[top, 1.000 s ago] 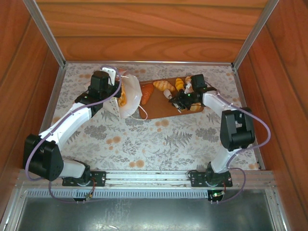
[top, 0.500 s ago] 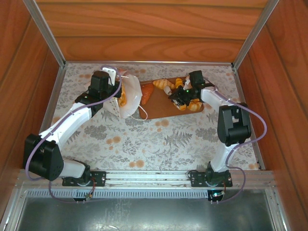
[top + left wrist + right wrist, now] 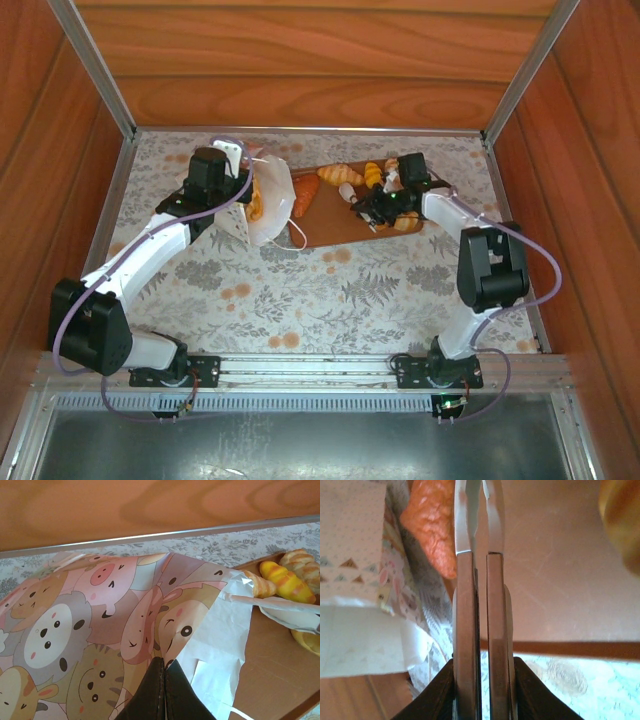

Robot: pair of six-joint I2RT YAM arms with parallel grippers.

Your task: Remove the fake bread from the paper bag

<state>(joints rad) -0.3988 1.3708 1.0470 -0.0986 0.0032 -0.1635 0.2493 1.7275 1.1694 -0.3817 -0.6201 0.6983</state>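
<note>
While the left tool [image 3: 163, 692] pinches the bag [image 3: 100, 630] near the table's [image 3: 300, 300] far edge, bread [image 3: 340, 177] lies on the board [image 3: 330, 235] beside it. Above the board, the right tool [image 3: 479, 515] hovers part shut, holding a pair of tongs.

Glossy plastic fake bread [image 3: 287, 582], matt paper bag [image 3: 215, 630], smooth wooden board [image 3: 280, 670].

White paper bag [image 3: 272, 205] w/ cord handles, tipped on side, upper left of centre in top view. Glossy fake bread [image 3: 340, 177]: golden loaves + orange wedge just right of it, some pcs inside mouth.
</note>
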